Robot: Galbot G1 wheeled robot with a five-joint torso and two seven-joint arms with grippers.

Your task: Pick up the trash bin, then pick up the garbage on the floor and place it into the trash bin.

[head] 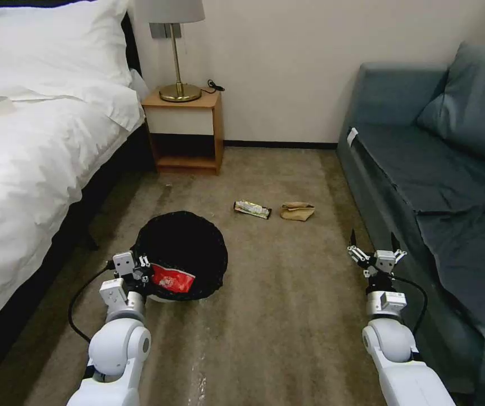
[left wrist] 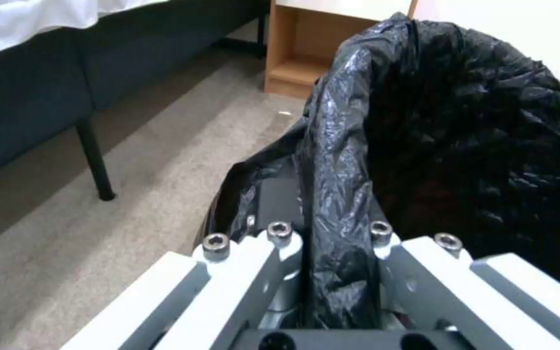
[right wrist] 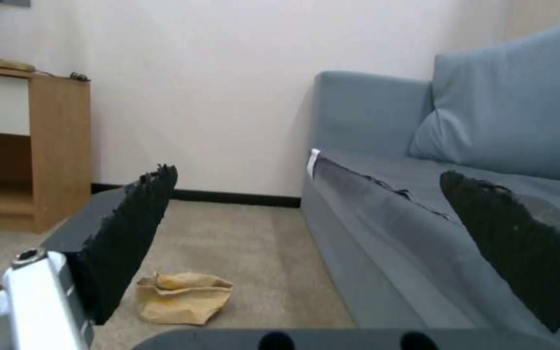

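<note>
Fingers (left wrist: pixel 280 233) of my left gripper (left wrist: pixel 328 233) are pinched on the black-bagged rim of the trash bin (head: pixel 189 248), which sits at lower left of centre in the head view; whether it hangs just off the carpet (head: pixel 287 316) or rests on it I cannot tell. My right gripper (head: pixel 374 248) hovers at lower right with its two black pads (right wrist: pixel 131 228) spread wide and nothing between them, beside the blue sofa (head: pixel 440 169).

As I judge it, the bin is in hand, so the first part is done. One piece of garbage, a red wrapper (head: pixel 172 278), lies inside the bin near my left gripper. I count two pieces left on the floor: a silvery-yellow wrapper (head: pixel 252 209) and a crumpled brown paper bag (head: pixel 297 211), side by side just above centre of the head view. In the right wrist view the paper bag sits low in the frame, ahead of the open pads. I see no bottle on the floor.

Count: one bin, one wrapper binned, two items loose, two grippers.
</note>
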